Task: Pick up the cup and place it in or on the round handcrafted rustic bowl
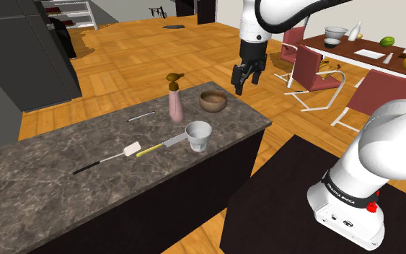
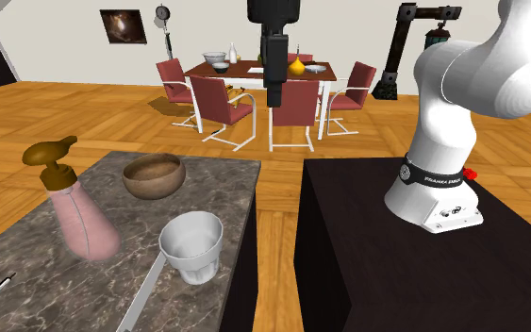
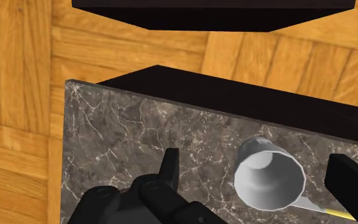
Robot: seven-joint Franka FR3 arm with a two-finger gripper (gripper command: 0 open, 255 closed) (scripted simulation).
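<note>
Hidden or cut off: I am looking down into the cup (image 3: 269, 181) in the wrist view, so its own rim is covering its base. The knife (image 1: 166, 143) beside it is running off the picture's edge there, and in the second exterior view too. The gripper (image 2: 274, 94) is showing edge-on in the second exterior view, so I am finding its gap hard to read from that side.
Fingers: In the wrist view I am seeing the fingers (image 3: 170, 168) standing apart and clasping nothing. They are hanging high over the corner end of the counter (image 1: 42, 169).
Cup: A plain white cup is standing upright near the counter edge that is facing the stand (image 1: 280, 209). Its long axis is running vertically, mouth pointing up, walls tapering to a narrower foot.
Bowl: The round brown bowl (image 1: 213, 101) is sitting mouth up on the same counter, near the cup but apart from it, toward the corner.
Around: A pink soap dispenser (image 1: 174, 107) with a brown pump is standing just beside the bowl, on the shoulder view's left. The knife's blade end is lying just beside the cup, with its yellow handle pointing away. A white spatula (image 1: 129, 150) and a thin pen (image 1: 140, 115) are lying further along.
In the way: The soap dispenser is standing nearest the line from cup to bowl, off to one side.
</note>
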